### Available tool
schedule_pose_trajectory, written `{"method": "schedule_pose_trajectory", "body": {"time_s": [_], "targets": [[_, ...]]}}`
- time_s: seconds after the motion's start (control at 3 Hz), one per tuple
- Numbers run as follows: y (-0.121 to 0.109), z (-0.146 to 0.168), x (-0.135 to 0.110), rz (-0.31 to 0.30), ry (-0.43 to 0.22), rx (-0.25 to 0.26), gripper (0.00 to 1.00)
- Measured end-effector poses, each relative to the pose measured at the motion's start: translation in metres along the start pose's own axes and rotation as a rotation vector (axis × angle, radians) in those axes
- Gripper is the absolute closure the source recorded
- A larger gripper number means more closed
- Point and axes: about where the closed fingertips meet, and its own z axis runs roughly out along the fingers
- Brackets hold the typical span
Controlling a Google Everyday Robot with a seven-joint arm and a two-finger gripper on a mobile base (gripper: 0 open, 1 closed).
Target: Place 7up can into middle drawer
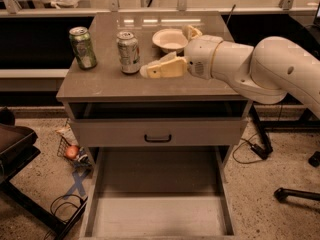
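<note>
The 7up can (129,52), silvery-white with green markings, stands upright at the middle left of the grey cabinet top (210,86). My gripper (166,50) is just right of the can, above the cabinet top, with its fingers spread and nothing between them. One fingertip (146,71) is close to the can's lower right side; I cannot tell if it touches. The middle drawer (160,216) is pulled out below, its pale flat floor bare.
A darker green can (82,47) stands left of the 7up can. A white bowl (169,39) sits behind the gripper. A shut drawer front with a dark handle (157,138) lies under the top. A black chair (15,144) and floor clutter (72,153) are at the left.
</note>
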Motion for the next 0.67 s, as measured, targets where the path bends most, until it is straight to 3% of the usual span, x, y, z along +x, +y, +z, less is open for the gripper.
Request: {"method": "schedule_pose_trajectory", "body": {"time_s": [0.33, 0.67], "targets": [[0.0, 0.0, 0.0, 0.0, 0.0, 0.0, 0.0], [-0.013, 0.04, -0.002, -0.009, -0.016, -0.022, 0.0]]}}
